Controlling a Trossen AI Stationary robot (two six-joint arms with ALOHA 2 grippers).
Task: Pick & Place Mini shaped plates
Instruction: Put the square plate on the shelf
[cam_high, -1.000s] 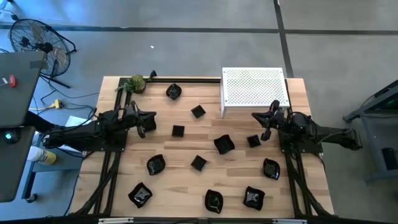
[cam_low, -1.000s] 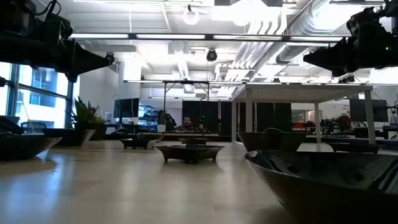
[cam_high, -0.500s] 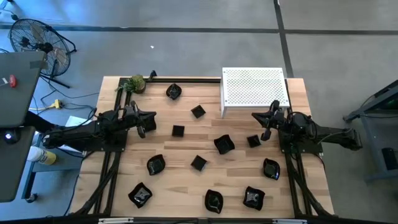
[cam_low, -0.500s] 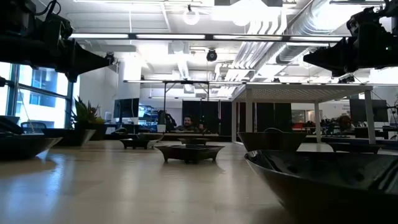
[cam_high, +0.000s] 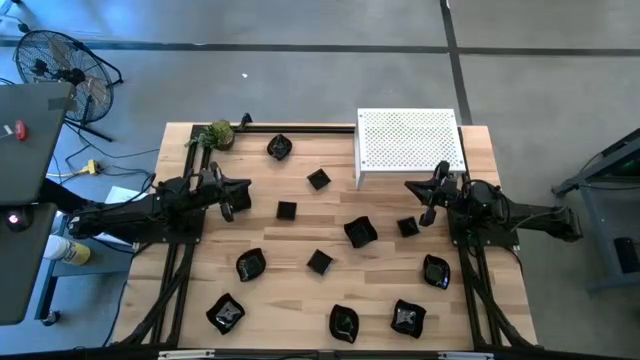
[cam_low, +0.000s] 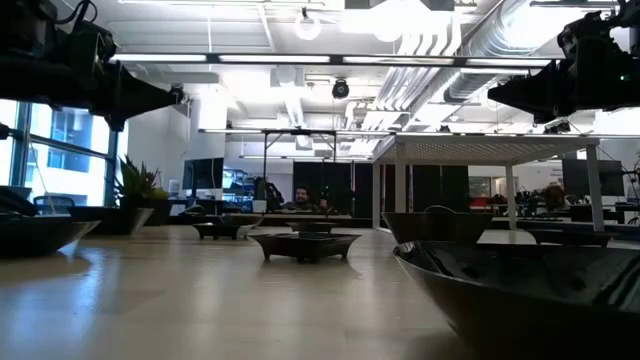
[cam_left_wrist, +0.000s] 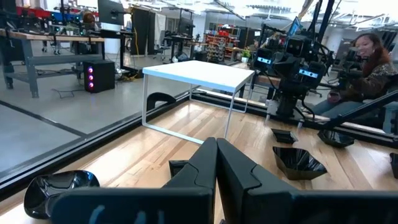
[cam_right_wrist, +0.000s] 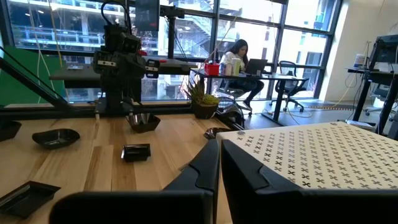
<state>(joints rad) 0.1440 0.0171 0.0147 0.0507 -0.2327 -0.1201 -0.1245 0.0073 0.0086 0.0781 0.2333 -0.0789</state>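
We saw approx. a dozen mini shaped plates (cam_high: 361, 231) scattered over the wooden surface (cam_high: 290, 290): small glossy black dishes, some square, some wavy-edged, lying flat and well apart from one another; none sat on the white perforated stand (cam_high: 410, 140) at the far right corner. The green leafy ball (cam_high: 217, 134) rested at the far left corner, not part of the job.

Left pincer (cam_high: 244, 185) hung above the surface near a small square plate (cam_high: 286, 210), fingers pressed together w/ nothing between them; right pincer (cam_high: 413, 187) hung just beside the stand's front edge, likewise fully closed and empty; a square plate (cam_high: 407, 227) lay near it.

Handling, in our judgement: plates looked light and rigid, prob. ceramic or hard plastic, so stiff but maybe chippable; glossy finish suggested a slippery hold. Low walls gave little to pinch, so we reckoned best hold was on a raised rim, one finger inside and one outside, at a straight side on the square ones or a crest on the wavy ones; squeeze gently; lift straight up.
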